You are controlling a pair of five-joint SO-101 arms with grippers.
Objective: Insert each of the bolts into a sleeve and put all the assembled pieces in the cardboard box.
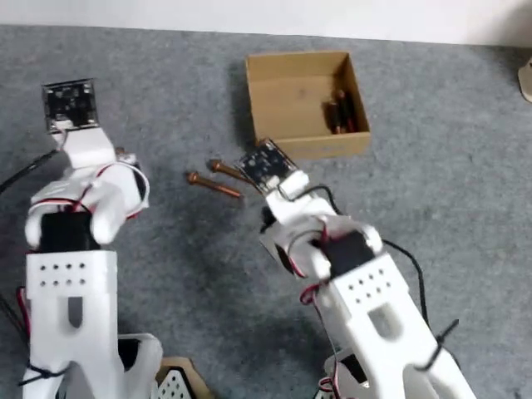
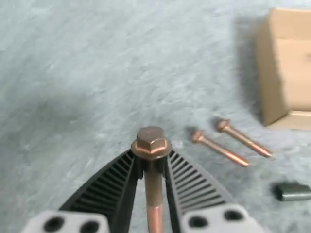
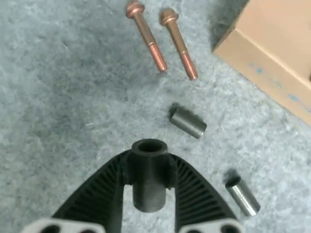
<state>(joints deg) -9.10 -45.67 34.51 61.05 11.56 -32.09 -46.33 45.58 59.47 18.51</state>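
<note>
On carpet: two bolts, two sleeves.

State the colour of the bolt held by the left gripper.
The bolt is copper-coloured; the left wrist view shows it best.

Black ribbed fingers flanked a copper bolt; another pair, a dark grey sleeve. Beyond them lay mottled grey carpet and a tan box.

No legible text, nos. or signs anywhere. Box side has faint blue marks, too blurred to read.
</note>
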